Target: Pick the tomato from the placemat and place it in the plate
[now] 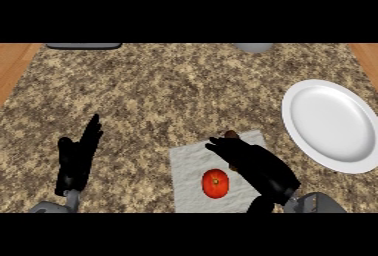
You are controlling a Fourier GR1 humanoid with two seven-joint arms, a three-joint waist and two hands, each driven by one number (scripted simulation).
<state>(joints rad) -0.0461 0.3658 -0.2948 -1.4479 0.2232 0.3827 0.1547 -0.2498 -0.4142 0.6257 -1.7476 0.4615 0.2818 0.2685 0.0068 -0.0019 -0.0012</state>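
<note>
On the placemat [193, 160] lay the tomato [215, 183], ungrasped; right hand [255, 165] hovered just beside it, fingers relaxed, reaching. Next: closing round it, I judged.

Granite counter [162, 90]; dark tray [83, 46], grey bowl [254, 47] at far edge

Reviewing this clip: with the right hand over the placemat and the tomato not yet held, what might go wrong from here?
1. The right hand sits beside the round red tomato, not around it; closing may nudge it off the pale grey cloth placemat.
2. A small brown object at the fingertips might get knocked.
3. The carry to the white oval plate crosses its rim.
</note>
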